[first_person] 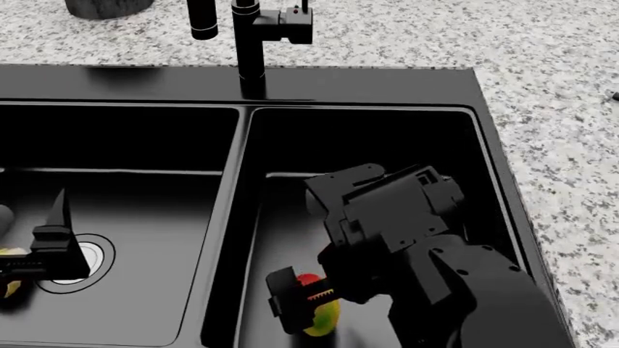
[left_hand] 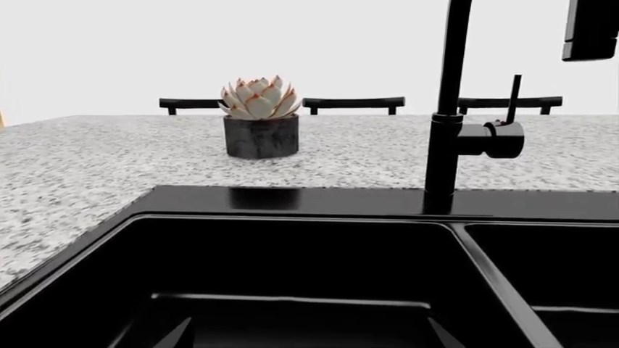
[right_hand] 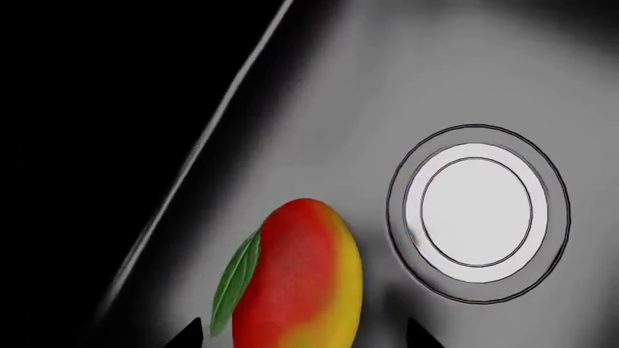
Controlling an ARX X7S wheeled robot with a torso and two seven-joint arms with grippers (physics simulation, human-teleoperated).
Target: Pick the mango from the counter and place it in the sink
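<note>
Right gripper (first_person: 307, 304) down inside the sink's (first_person: 358, 88) right basin, fingers spread to either side of the mango (right_hand: 295, 279), not visibly pressing it. Mango lying on the basin floor just beside the round silver drain (right_hand: 478, 213). Left gripper (first_person: 43, 250) over the left basin; grip state unclear.

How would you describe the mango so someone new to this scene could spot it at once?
Start at the black double-basin sink set in the speckled counter, then look into the basin on the robot's right. Low in that basin, between the fingers of the right claw, sits the mango: egg-shaped, red blending to yellow, with one green leaf, beside the round silver drain.
</note>
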